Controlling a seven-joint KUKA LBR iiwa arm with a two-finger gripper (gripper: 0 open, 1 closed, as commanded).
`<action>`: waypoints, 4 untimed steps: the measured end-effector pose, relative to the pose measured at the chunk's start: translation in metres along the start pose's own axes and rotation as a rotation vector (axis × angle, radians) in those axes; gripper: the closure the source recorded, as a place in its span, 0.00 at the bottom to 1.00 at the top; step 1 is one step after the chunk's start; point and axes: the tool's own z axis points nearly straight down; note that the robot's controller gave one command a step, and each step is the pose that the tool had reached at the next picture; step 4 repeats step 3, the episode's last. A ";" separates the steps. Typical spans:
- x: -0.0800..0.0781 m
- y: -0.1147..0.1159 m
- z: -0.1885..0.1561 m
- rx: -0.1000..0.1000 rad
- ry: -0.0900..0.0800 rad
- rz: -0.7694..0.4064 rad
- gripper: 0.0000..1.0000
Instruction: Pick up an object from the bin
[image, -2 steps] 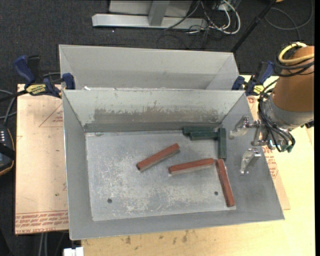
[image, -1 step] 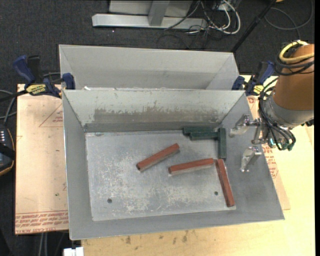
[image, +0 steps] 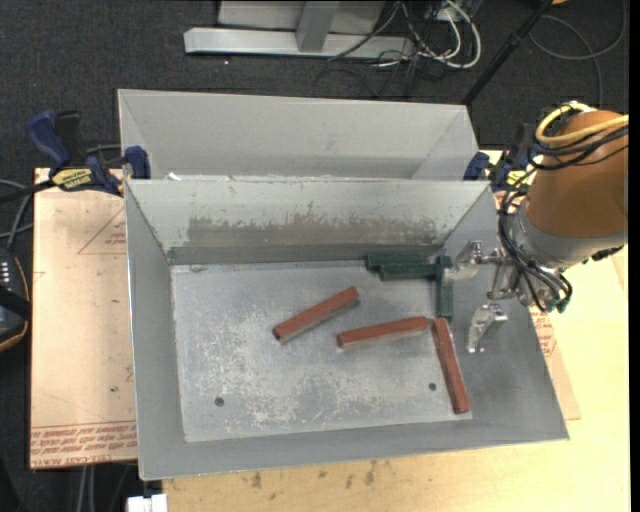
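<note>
Reddish-brown bars (image: 316, 314) and a dark green piece (image: 405, 266) all lie on the bin (image: 300, 400) floor, none lifted. The gripper (image: 478, 292) hangs near the right wall, its fingers (image: 487, 325) spread and empty; the whole pick is left to do

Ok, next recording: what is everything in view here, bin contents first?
bars: three, red-brown, on the bin floor; one tilted at centre, one right of it, one along the right wall.
L-shaped piece: one, dark green, foot of the back wall, right corner.
bin: one, grey metal, mid-view.
hand: one, silvery, by the bin's right wall, beside the green piece.
arm: one, orange-brown cover, entering from the right.
</note>
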 end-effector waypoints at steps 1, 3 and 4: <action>-0.032 0.051 0.112 0.000 -0.006 -0.064 1.00; -0.045 0.040 -0.042 -0.002 0.003 0.027 1.00; -0.045 0.040 -0.042 -0.002 0.003 0.027 1.00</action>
